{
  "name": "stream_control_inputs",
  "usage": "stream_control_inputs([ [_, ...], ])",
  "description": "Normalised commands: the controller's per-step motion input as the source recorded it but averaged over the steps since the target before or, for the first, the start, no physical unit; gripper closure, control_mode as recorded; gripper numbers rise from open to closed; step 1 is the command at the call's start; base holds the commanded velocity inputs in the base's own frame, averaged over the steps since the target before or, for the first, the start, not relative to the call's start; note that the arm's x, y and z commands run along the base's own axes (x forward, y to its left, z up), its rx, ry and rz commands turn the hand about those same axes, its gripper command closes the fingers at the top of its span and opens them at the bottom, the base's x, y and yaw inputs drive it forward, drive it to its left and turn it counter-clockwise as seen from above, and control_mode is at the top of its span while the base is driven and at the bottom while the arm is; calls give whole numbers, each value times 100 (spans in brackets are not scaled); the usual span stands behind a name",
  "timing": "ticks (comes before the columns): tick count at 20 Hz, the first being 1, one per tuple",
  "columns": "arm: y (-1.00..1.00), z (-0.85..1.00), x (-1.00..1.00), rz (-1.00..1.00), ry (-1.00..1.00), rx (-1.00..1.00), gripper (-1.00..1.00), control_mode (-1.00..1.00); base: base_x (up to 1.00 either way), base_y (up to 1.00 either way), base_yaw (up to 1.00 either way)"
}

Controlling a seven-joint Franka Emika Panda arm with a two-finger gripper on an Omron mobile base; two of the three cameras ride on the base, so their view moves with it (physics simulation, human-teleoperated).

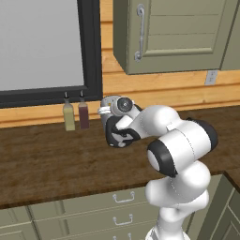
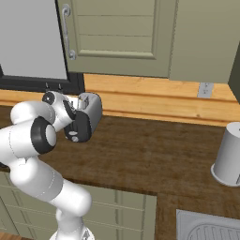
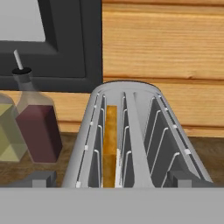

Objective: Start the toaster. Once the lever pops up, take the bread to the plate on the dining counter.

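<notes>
The silver toaster [image 3: 131, 131] stands on the wood counter [image 1: 47, 164] against the wall. Its black front panel [image 2: 82, 125] faces the room. My arm covers part of it in both base views [image 1: 108, 117]. The bread [image 3: 110, 144] stands sunk in the left slot, orange-brown crust edge up. The right slot looks empty. My gripper [image 3: 113, 179] hangs open just above the toaster's near end, a fingertip [image 3: 43, 178] off each side, holding nothing. I cannot make out the lever. The plate and the dining counter are out of view.
Two slim bottles stand left of the toaster, one dark red [image 3: 37, 127] and one yellowish [image 1: 69, 117]. A black-framed window and wall cabinets [image 1: 178, 33] hang above. A grey canister [image 2: 229, 154] and a sink edge [image 2: 211, 229] lie to the right.
</notes>
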Motion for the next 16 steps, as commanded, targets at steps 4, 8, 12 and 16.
stream_control_inputs([
  [4,0,0,0,0,0,0,-100,-100,0,0,0],
  [8,0,0,0,0,0,0,-100,-100,0,0,0],
  [12,0,0,0,0,0,0,-100,-100,0,0,0],
  [16,0,0,0,0,0,0,-100,-100,0,0,0],
])
